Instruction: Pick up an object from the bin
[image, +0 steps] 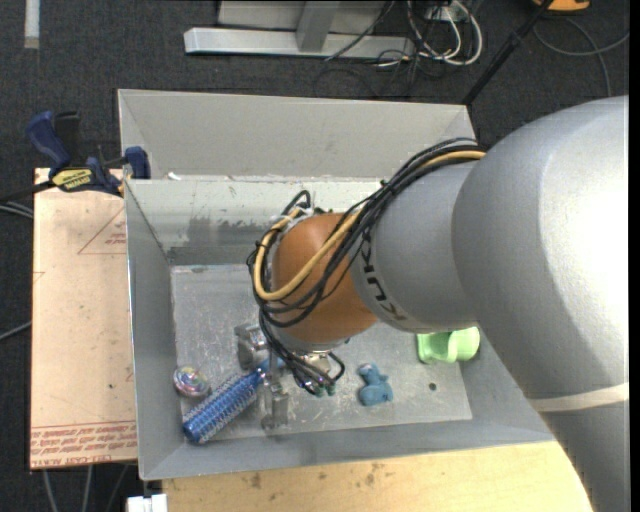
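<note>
My gripper (268, 392) hangs low over the bin floor near the front, below the orange wrist cover. Its metal fingers (274, 405) stand at the right end of a blue bristly brush-like roller (221, 407), which lies slanted toward the front left corner. Whether the roller's end sits between the fingers is hidden by the gripper body. A small shiny multicoloured ball (189, 380) rests just left of the roller. A light blue toy figure (374, 385) lies on the floor a little to the right of the gripper.
A light green soft object (447, 345) lies at the bin's right side, partly under the arm. The large arm covers the bin's right and back middle. Bare floor lies along the left wall and the back left.
</note>
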